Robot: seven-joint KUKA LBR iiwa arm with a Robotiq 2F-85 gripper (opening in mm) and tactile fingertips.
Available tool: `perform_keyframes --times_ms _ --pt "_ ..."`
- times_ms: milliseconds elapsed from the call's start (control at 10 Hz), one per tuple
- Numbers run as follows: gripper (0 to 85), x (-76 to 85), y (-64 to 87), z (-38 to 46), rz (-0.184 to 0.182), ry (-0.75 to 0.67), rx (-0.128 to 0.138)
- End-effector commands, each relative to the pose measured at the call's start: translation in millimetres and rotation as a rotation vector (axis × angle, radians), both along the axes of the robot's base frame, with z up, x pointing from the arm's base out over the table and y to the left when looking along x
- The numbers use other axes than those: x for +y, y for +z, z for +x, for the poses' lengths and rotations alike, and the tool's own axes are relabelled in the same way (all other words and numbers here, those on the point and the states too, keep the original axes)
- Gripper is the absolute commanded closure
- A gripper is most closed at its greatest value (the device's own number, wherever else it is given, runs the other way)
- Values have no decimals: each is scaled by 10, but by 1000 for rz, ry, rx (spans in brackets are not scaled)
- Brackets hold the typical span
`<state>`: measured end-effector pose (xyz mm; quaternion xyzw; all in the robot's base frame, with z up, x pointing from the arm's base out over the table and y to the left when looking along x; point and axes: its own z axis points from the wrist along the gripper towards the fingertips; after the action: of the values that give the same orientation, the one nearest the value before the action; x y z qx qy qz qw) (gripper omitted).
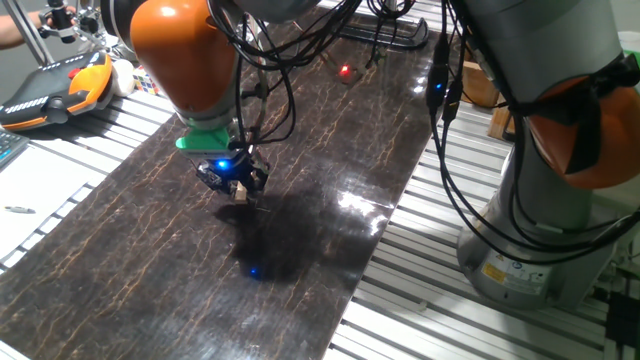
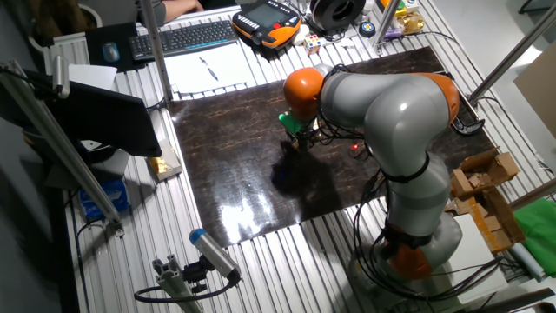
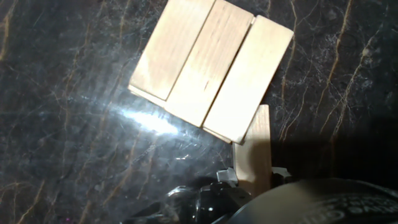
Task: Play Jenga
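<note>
The Jenga stack (image 3: 208,65) lies on the dark marbled table (image 3: 74,124). Its top layer is three pale wooden blocks side by side, and the edge of a crosswise layer shows beneath. My gripper (image 3: 252,179) is shut on a single pale block (image 3: 256,140), held endwise just past the stack's lower right corner. In one fixed view the gripper (image 1: 236,186) hangs low over the table with the pale block (image 1: 241,194) at its tips, and the stack is hidden. In the other fixed view the gripper (image 2: 298,141) is small and partly hidden by the arm.
An orange and black teach pendant (image 1: 55,88) lies at the table's far left. The arm's grey base (image 1: 535,250) and cables stand at the right. A keyboard (image 2: 187,36) and loose wooden pieces (image 2: 478,187) lie off the mat. A red light spot (image 1: 346,72) shows on the far mat.
</note>
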<state>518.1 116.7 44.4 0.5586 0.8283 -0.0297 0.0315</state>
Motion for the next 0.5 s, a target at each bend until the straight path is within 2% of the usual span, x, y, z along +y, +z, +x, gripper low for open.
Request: perform_keyframes --times_ms 0,400 --pt "567 13 2 3 0 -3 0" --pt "567 74 22 20 5 -18 0"
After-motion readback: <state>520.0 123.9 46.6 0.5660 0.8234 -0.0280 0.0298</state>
